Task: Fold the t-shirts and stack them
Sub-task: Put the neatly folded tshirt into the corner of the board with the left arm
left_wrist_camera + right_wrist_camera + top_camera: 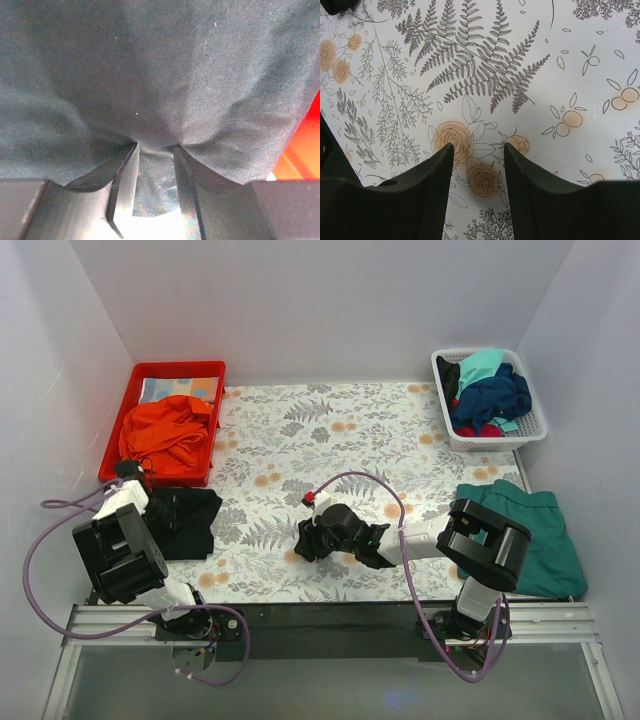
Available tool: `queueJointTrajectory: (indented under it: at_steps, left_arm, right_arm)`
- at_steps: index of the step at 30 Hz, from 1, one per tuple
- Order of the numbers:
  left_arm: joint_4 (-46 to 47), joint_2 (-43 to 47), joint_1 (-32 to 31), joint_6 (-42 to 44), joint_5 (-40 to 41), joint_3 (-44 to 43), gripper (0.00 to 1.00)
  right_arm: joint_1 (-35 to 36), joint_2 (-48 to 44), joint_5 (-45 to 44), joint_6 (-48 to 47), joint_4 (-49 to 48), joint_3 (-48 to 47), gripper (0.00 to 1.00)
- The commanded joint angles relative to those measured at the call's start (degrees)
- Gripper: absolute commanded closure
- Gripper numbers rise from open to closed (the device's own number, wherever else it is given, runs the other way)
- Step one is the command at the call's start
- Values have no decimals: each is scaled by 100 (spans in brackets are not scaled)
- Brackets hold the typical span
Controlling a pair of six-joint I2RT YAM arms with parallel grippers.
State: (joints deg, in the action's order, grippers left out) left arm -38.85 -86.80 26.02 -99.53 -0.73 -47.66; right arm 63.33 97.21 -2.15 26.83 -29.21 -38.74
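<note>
The black t-shirt [188,522] lies folded flat on the table's left side, just in front of the red bin. My left gripper [135,476] is over its middle. In the left wrist view the dark cloth [150,75] fills the frame and my left gripper's [156,146] fingers are parted over it. My right gripper [303,544] is open and empty, low over the floral tablecloth at the table's middle; it also shows in the right wrist view [478,145]. No neck label shows.
A red bin [176,371] at the back left holds orange cloth [165,435]. A white basket [533,430] at the back right holds turquoise and navy shirts [490,390]. A teal shirt [535,530] lies flat at the right edge. White walls enclose the table.
</note>
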Motion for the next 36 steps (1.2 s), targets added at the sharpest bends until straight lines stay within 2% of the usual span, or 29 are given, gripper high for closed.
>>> queueJointTrajectory:
  at_steps: [1, 5, 9, 15, 16, 18, 24, 28, 30, 36]
  left_arm:
    - [220, 14, 184, 65, 680, 151, 67]
    - [343, 269, 175, 310, 487, 125, 68]
    - [572, 996, 70, 644, 363, 134, 65]
    - [-95, 1605, -861, 1216, 1319, -839, 57]
    - [-262, 1736, -1036, 1355, 1269, -963, 57]
    - [-359, 1894, -1143, 1760, 823, -1165, 57]
    - [-88, 3063, -1275, 2638, -127, -859, 55]
    - [-175, 3503, -1327, 3087, -848, -789, 47]
    - [-228, 3679, -1354, 3167, -1086, -745, 26]
    - [-88, 3811, -1433, 3238, -1702, -518, 24]
  right_arm:
    - [-5, 70, 57, 50, 443, -11, 49]
    - [-5, 114, 101, 50, 443, -28, 49]
    - [-5, 158, 136, 77, 434, -37, 49]
    - [12, 158, 101, 94, 443, -20, 49]
    - [4, 123, 84, 94, 443, -11, 49]
    - [4, 79, 5, 103, 443, 33, 49]
    - [4, -342, -408, -37, 574, 182, 49]
    - [4, -921, -803, -230, 1057, 200, 48]
    - [-5, -1185, -1146, -275, 1459, 235, 47]
    - [-127, -2503, -2288, -512, 2707, 297, 44]
